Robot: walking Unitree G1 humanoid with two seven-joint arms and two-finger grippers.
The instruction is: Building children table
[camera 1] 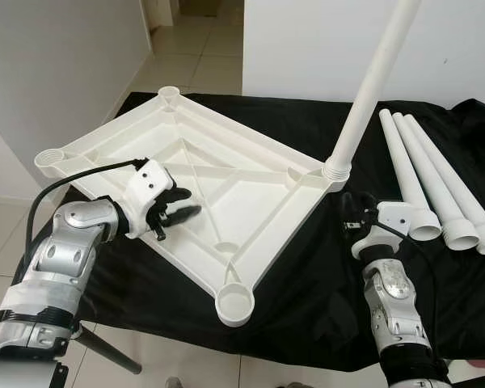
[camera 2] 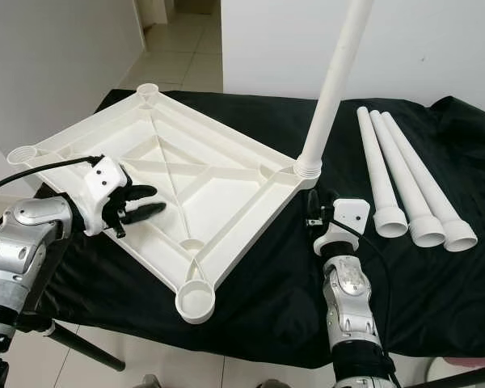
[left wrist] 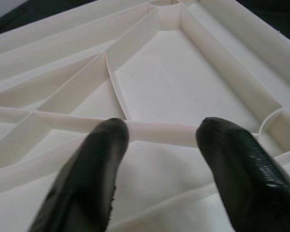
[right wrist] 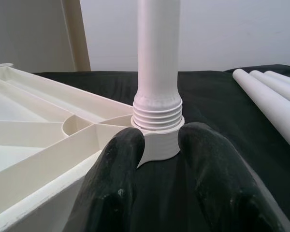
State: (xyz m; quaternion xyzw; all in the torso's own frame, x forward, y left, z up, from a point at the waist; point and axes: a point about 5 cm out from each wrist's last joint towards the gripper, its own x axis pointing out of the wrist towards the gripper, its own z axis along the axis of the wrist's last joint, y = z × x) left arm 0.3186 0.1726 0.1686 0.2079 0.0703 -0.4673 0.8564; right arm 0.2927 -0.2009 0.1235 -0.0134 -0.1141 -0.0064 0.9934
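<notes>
The white plastic tabletop lies upside down on a black cloth. One white leg stands upright in its right corner socket, with some thread rings showing above the socket. Three loose legs lie side by side to the right. My left gripper hovers open over the tabletop's left ribs, holding nothing. My right gripper is open just in front of the socket, its fingertips apart and short of the socket.
Empty leg sockets sit at the near corner, left corner and far corner. The black cloth ends at the table's front edge near me. Tiled floor and white walls lie beyond.
</notes>
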